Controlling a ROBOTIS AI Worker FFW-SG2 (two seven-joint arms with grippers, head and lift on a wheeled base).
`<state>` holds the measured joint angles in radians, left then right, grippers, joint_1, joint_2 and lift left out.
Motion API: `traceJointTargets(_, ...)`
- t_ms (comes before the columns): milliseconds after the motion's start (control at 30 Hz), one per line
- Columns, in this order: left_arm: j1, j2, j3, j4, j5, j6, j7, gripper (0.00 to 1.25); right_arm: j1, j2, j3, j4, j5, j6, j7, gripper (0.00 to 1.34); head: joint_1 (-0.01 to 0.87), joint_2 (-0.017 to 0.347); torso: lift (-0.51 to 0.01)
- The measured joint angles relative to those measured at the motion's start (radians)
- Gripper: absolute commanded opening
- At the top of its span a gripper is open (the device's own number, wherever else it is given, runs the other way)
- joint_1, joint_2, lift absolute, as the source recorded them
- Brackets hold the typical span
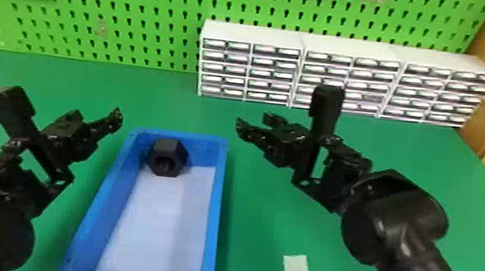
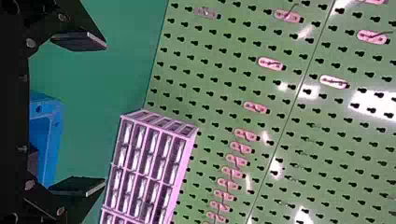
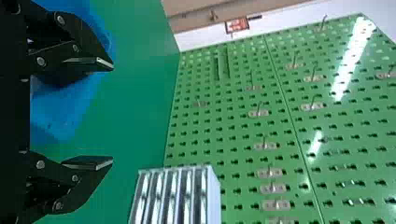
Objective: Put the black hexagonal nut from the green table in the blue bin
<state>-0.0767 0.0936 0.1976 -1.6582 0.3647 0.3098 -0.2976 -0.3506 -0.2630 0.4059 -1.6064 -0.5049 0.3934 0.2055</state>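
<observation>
The left gripper (image 2: 104, 114), 2 fingers wide apart and empty, is nearer the black hexagonal nut (image 1: 166, 159), which lies to its right inside the blue bin (image 1: 215, 212), far end. The right gripper (image 3: 112, 113), also spread and empty, probably need only withdraw.

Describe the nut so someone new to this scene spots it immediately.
On the green table stands a long blue bin with a pale floor. The nut sits inside, at the end nearer the white drawer units. It's chunky, black and six-sided, the only thing in there.
</observation>
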Motion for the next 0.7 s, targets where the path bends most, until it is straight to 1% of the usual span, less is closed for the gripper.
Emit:
traceJointTargets(200, 0.001, 0.0, 0.001, 0.0, 0.002, 0.0, 0.0, 1.01, 0.049, 0.013, -0.101, -0.026, 0.071, 0.009, 0.0, 0.8, 0.692, 0.009, -0.097)
traceJointTargets(433, 0.003, 0.0, 0.003, -0.001, 0.007, 0.0, 0.0, 1.01, 0.116, 0.039, -0.237, -0.064, 0.169, 0.012, 0.0, 0.81, 0.692, 0.009, -0.097)
traceJointTargets(700, 0.003, 0.0, 0.005, -0.002, 0.009, 0.0, 0.0, 1.01, 0.182, 0.066, -0.385, -0.094, 0.215, 0.01, 0.0, 0.81, 0.692, 0.009, -0.097)
